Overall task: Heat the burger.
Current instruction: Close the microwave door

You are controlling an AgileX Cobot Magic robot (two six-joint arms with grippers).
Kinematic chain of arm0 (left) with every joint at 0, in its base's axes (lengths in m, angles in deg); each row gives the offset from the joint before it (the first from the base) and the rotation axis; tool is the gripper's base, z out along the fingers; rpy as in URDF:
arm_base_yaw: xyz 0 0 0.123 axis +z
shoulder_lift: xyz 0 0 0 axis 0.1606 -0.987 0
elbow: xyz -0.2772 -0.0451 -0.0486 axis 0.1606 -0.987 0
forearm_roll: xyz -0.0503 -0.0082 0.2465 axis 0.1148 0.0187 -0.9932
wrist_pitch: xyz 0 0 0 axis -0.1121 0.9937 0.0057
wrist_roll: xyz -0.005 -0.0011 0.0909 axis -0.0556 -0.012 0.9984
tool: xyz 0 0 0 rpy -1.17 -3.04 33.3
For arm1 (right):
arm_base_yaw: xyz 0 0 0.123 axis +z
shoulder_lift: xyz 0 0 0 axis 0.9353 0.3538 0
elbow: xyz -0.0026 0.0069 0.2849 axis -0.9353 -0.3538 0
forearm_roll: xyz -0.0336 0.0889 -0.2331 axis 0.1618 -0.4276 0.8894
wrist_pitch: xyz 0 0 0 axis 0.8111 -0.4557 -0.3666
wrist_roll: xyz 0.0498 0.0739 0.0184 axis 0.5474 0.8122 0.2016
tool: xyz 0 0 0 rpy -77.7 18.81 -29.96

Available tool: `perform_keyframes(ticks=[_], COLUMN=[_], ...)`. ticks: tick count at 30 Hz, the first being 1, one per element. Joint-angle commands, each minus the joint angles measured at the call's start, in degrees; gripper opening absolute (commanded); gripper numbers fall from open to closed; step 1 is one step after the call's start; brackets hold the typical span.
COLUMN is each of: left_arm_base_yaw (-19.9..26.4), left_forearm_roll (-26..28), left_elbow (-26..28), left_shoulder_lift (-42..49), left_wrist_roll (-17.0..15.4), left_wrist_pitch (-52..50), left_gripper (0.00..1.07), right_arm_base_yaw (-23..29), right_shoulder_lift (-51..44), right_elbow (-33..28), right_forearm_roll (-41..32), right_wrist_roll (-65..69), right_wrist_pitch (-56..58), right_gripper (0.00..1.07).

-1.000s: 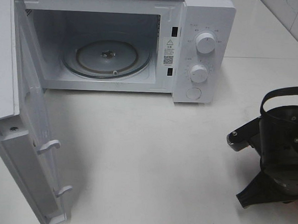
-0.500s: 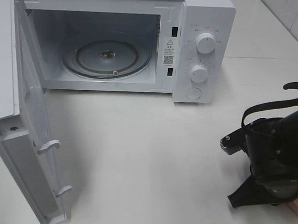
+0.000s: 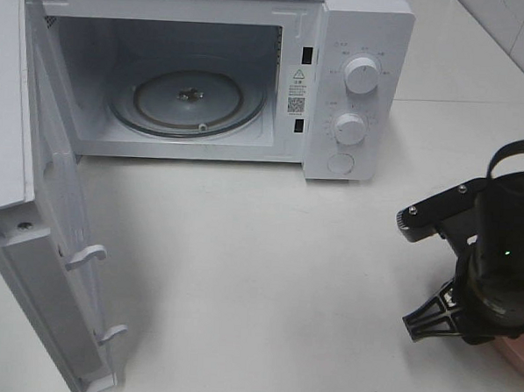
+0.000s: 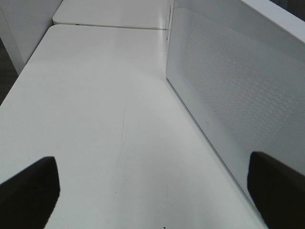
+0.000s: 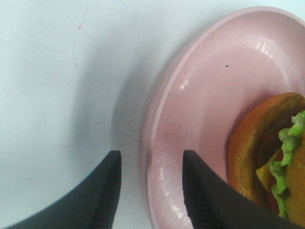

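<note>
White tabletop (image 3: 267, 275) fills most of the scene, and the microwave (image 3: 360, 87) stands at its far side with the door (image 3: 52, 264) swung fully open and the glass turntable (image 3: 188, 100) bare inside. From the microwave, the burger (image 5: 276, 157) is well away, toward the near right corner of the table, where it sits on a pink plate (image 5: 200, 109); in the high view only a small edge of this plate shows under the right arm. The right gripper (image 5: 150, 191) is spread open, with one finger over the bare table and the other over the plate, so the rim lies between them (whether a finger already touches it, I cannot tell). The burger looks soft and stacked in loose layers, with a glossy bun and frilly lettuce, so I judge that squeezing it directly would crush it or make the layers slide. The plate seems stiff and light, and its raised rim is the better place to take hold, though the smooth surface may be slippery and a tilt could let the burger slip off. The left gripper (image 4: 152, 188) hangs beside the microwave's door, with its fingers wide apart and nothing between them.
</note>
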Motion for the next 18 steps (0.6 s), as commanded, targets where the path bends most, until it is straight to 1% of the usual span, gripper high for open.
perform_keyframes(ticks=[1,3,4,5,6,7,9,10,12,13,14,15,16,17,18], left_arm_base_yaw=[0.06,0.06,0.06,0.06,0.06,0.06,0.06,0.06,0.06,0.06,0.06,0.06,0.06,0.06,0.06], left_forearm_roll=[-0.11,-0.11,-0.11,-0.11,-0.11,-0.11,-0.11,-0.11,-0.11,-0.11,-0.11,-0.11,-0.11,-0.11,-0.11], left_elbow=[0.06,0.06,0.06,0.06,0.06,0.06,0.06,0.06,0.06,0.06,0.06,0.06,0.06,0.06,0.06], left_shoulder_lift=[0.97,0.97,0.97,0.97,0.97,0.97,0.97,0.97,0.97,0.97,0.97,0.97,0.97,0.97,0.97], left_wrist_roll=[-0.23,-0.23,-0.23,-0.23,-0.23,-0.23,-0.23,-0.23,-0.23,-0.23,-0.23,-0.23,-0.23,-0.23,-0.23], left_wrist_pitch=[-0.06,-0.06,-0.06,-0.06,-0.06,-0.06,-0.06,-0.06,-0.06,-0.06,-0.06,-0.06,-0.06,-0.06,-0.06], left_gripper=[1.00,1.00,1.00,1.00,1.00,1.00,1.00,1.00,1.00,1.00,1.00,1.00,1.00,1.00,1.00], right_arm_base_yaw=[0.00,0.00,0.00,0.00,0.00,0.00,0.00,0.00,0.00,0.00,0.00,0.00,0.00,0.00,0.00], right_shoulder_lift=[-3.38,-7.62,-7.62,-10.14,-10.14,-12.49,-13.87,-16.44,-17.48,-20.00,-20.00,-22.23,-23.20,-23.20,-25.50], right_elbow=[0.17,0.17,0.17,0.17,0.17,0.17,0.17,0.17,0.17,0.17,0.17,0.17,0.17,0.17,0.17], right_forearm_roll=[-2.46,-5.73,-5.73,-8.19,-8.19,-11.00,-12.15,-15.13,-16.39,-19.60,-19.60,-22.52,-23.95,-23.95,-26.41], right_wrist_roll=[-3.55,-7.68,-7.68,-10.71,-10.71,-14.61,-16.27,-20.57,-22.29,-26.99,-26.99,-31.63,-33.29,-33.29,-36.78], right_wrist_pitch=[0.46,0.40,0.40,0.40,0.40,0.34,0.34,0.23,0.17,0.23,0.23,0.23,0.29,0.29,0.46], right_gripper=[0.45,0.45,0.45,0.45,0.45,0.45,0.45,0.47,0.49,0.53,0.53,0.59,0.62,0.62,0.68])
